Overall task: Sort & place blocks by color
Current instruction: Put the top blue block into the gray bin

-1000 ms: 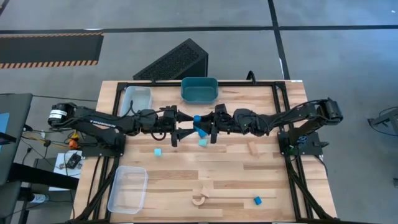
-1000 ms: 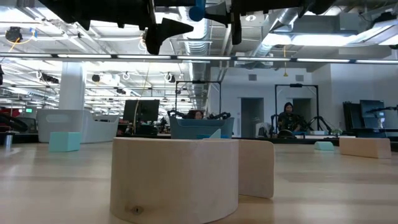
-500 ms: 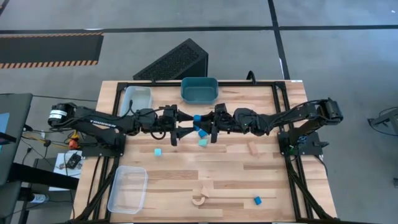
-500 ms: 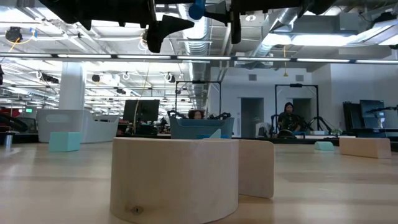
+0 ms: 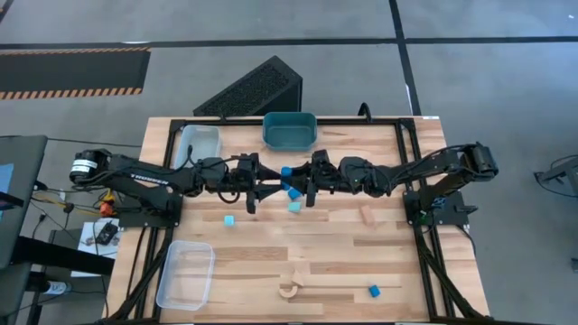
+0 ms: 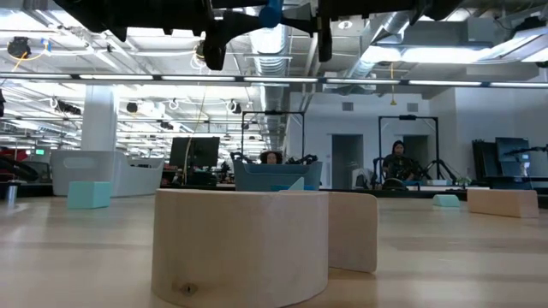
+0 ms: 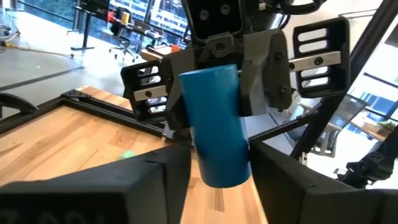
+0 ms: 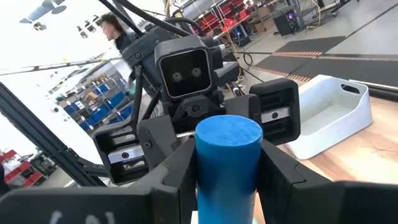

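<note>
Above the middle of the bench [image 5: 343, 253], pale wood planks in a dark frame, a smooth blue cylinder block [image 5: 286, 172] hangs in the air between two facing arms. The right end effector [image 5: 299, 185] clamps it between its dark fingers. The left end effector [image 5: 271, 190] has its fingers on either side of the same cylinder, narrowed around it; whether they press it I cannot tell. On the bench lie pale cyan cubes [image 5: 229, 220], a wooden arch [image 5: 289, 289] and a teal tub [image 5: 289, 130].
</note>
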